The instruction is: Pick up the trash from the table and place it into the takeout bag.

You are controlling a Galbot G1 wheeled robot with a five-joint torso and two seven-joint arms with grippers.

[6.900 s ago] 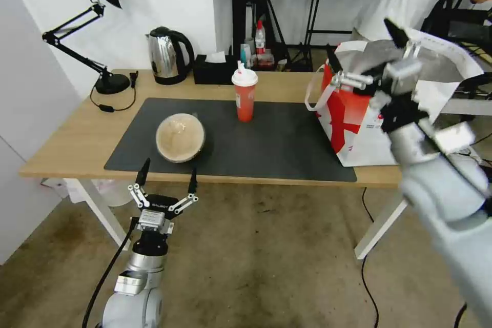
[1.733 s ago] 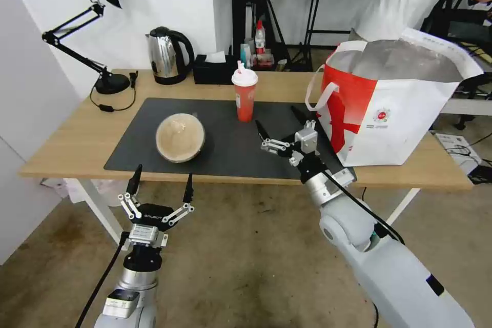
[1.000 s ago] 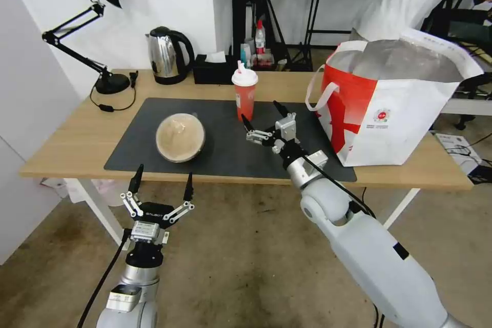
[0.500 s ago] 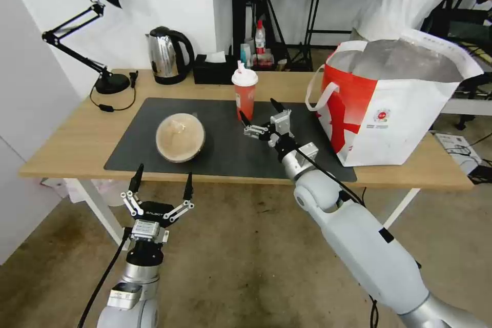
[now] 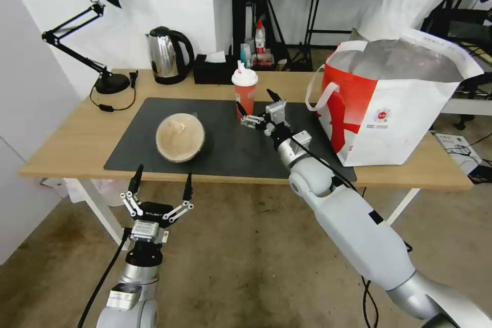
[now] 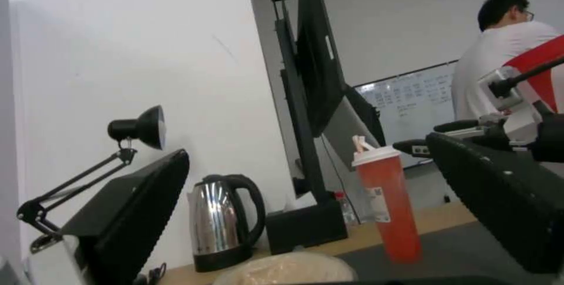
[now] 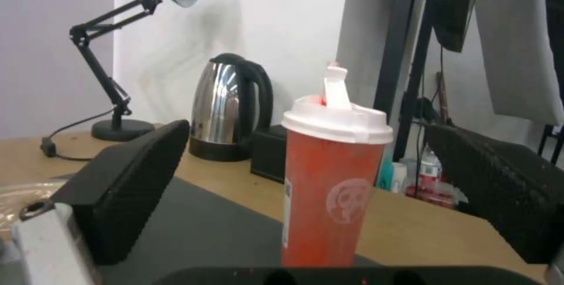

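Tan food under a clear lid fills the round bowl point(image 5: 180, 137), which sits on the dark mat point(image 5: 287, 156) toward the left part of the tabletop point(image 5: 72, 138). Just off the near edge, at about 7 o'clock from that bowl, the left gripper point(image 5: 161, 187) hangs parked with its fingers spread wide and nothing between them.

At 2 o'clock from the bowl stands the red cup point(image 5: 245, 93), upright near the mat's far edge with a white lid and a straw poking up. It looks like thin plastic: light if drained, top-heavy and easy to tip, and its smooth wall may slip or buckle under a hard squeeze. The best hold is probably around the middle of the red body, below the lid, since the lid could pop off if pinched.

The right gripper point(image 5: 254, 107) is just at 4 o'clock of the cup, fingers wide open and reaching either side of it; in the right wrist view the cup point(image 7: 332, 179) stands centred between the two black fingers point(image 7: 126, 179), not yet touched.

Farther right, at 3 o'clock from the cup, the big white and red bag point(image 5: 405, 113) stands open at the top with its foil lining showing, its soft walls and loose strap likely to catch.
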